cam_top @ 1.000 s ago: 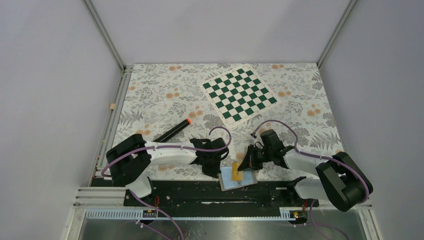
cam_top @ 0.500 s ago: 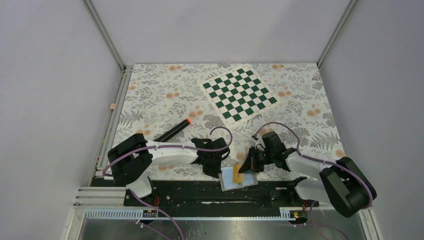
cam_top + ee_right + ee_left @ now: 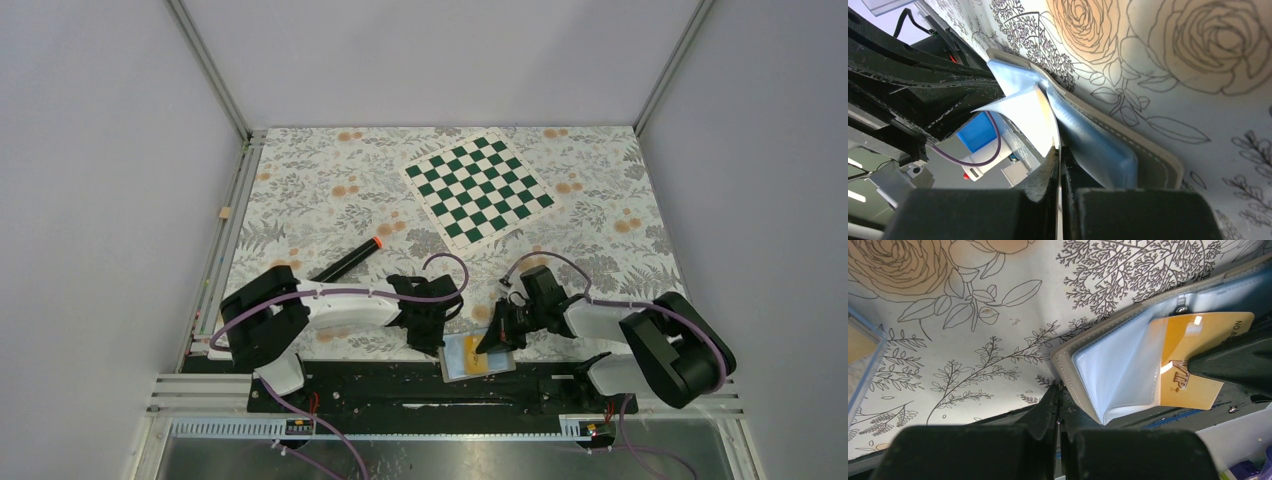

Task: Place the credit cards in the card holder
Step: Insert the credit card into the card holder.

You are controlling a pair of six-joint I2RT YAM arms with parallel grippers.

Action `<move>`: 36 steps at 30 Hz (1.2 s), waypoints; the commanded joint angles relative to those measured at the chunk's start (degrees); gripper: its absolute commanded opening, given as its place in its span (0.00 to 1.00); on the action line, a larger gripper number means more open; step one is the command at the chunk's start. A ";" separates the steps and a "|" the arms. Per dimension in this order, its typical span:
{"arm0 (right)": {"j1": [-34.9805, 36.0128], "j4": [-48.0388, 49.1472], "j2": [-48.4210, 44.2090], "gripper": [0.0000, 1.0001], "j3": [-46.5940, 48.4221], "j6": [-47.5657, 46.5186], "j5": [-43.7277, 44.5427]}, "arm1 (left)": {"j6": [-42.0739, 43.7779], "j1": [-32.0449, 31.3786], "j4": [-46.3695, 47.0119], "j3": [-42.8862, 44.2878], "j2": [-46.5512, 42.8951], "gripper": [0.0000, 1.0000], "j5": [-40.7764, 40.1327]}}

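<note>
- Right now, your left arm (image 3: 340,305) lies low across the near edge of the table (image 3: 320,190), reaching from its base on the left toward the middle, with the left gripper (image 3: 432,335) pointing down at the cloth.
- Your right arm (image 3: 600,320) mirrors it from the right, elbow bent, and the right gripper (image 3: 497,335) angles in and down toward the same spot.
- Between the two grippers the card holder (image 3: 1113,375) lies open at the table's near edge, its pale blue-grey pockets facing up.
- An orange credit card (image 3: 1193,355) marked VIP rests on the open holder, its left end just under a clear pocket flap.
- Further back, a black marker (image 3: 345,262) with an orange tip lies beside your left arm, and a green chessboard (image 3: 478,190) sits well apart at the far side; neither blocks the holder.
- Your left jaws are fully closed, with nothing seen between them; their tips sit at the grey rim of the holder's left corner.
- Your right jaws are closed too, pinching the card's right end; in the right wrist view a thin pale edge shows between the fingers.
</note>
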 commanded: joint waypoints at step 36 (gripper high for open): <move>13.88 -33.16 5.51 0.65 21.24 -10.34 23.22 | 2.23 -0.88 -2.57 4.42 3.78 0.00 -3.19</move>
